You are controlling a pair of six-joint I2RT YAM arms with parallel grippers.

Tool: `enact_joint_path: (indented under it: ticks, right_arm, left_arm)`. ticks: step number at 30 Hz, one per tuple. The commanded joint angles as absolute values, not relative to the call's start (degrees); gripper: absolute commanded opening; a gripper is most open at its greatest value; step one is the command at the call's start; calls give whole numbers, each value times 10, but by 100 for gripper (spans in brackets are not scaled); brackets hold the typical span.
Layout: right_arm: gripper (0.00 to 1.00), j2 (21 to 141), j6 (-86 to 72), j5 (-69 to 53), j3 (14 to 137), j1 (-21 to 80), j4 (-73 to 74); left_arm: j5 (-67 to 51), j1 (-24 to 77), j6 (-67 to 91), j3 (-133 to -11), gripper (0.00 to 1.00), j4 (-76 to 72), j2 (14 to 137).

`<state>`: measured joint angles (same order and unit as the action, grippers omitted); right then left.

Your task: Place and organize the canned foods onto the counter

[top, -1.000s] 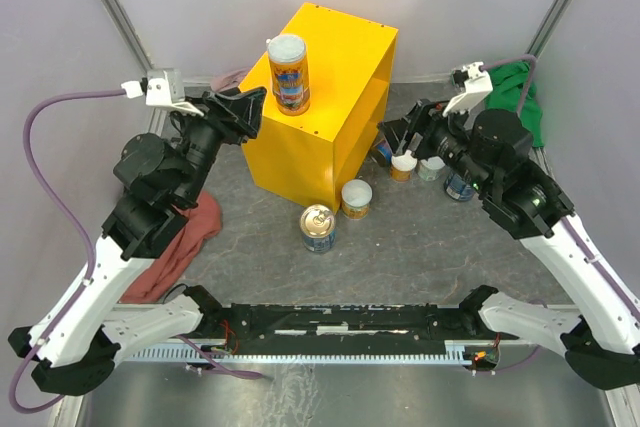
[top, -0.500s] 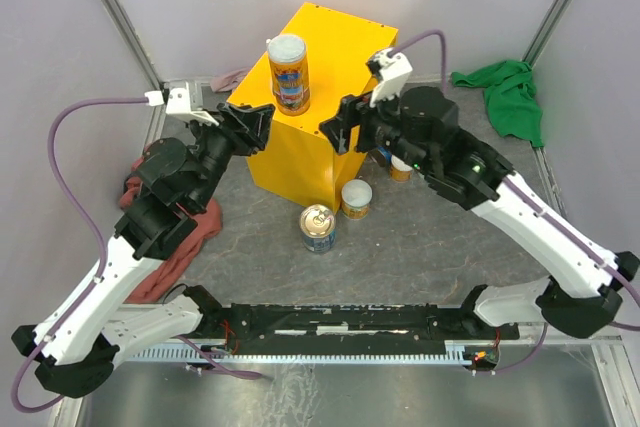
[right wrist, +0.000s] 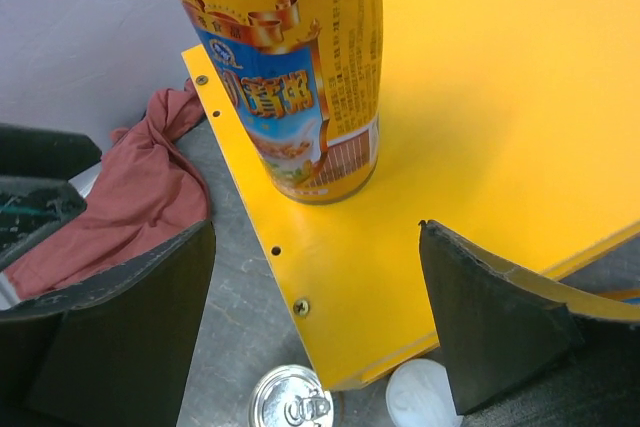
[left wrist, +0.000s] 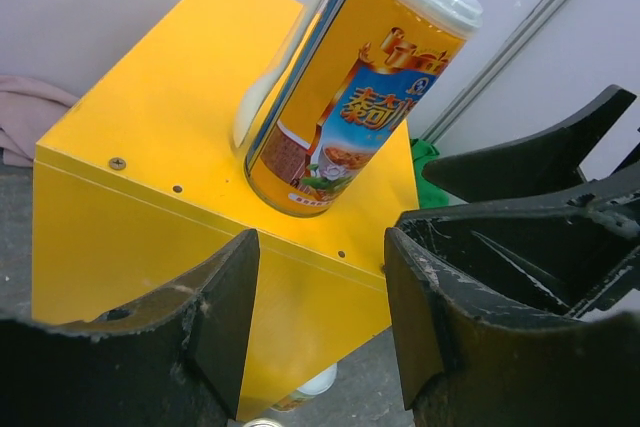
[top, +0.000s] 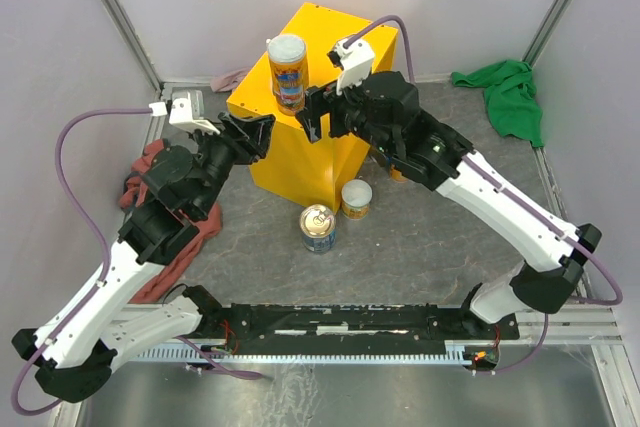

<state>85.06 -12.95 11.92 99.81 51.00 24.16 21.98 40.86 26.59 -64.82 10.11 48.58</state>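
The yellow counter (top: 322, 33) stands at the back middle. One tall orange can (top: 288, 72) stands upright on its near-left corner, also in the left wrist view (left wrist: 350, 87) and the right wrist view (right wrist: 290, 77). My left gripper (top: 258, 130) is open and empty, just left of and below that corner (left wrist: 320, 317). My right gripper (top: 312, 115) is open and empty, hovering just right of the can (right wrist: 315, 337). A wide blue can with a silver top (top: 318, 227) and a short white-lidded can (top: 356, 197) stand on the floor in front of the counter. Other cans are mostly hidden behind the right arm.
A red cloth (top: 160, 197) lies on the floor at the left, under the left arm. A green cloth (top: 505, 92) lies at the back right. A pink cloth (top: 230, 80) shows behind the counter. Grey walls close in the back and sides.
My right arm has swung from the cans at the right of the counter over to the counter's near-left corner, beside the tall can. My left gripper has shifted slightly right.
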Motion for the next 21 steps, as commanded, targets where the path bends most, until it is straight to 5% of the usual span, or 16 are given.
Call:
enact_joint_path:
  ticks: [1,21]
  right_arm:
    - [91,875,-99,126,1038,513,202]
    - [98,928,-81,129,1072,498,160]
  left_arm:
    - [241,407,294,-638,59,66,476]
    - [247,408,293,-617,58,24,487]
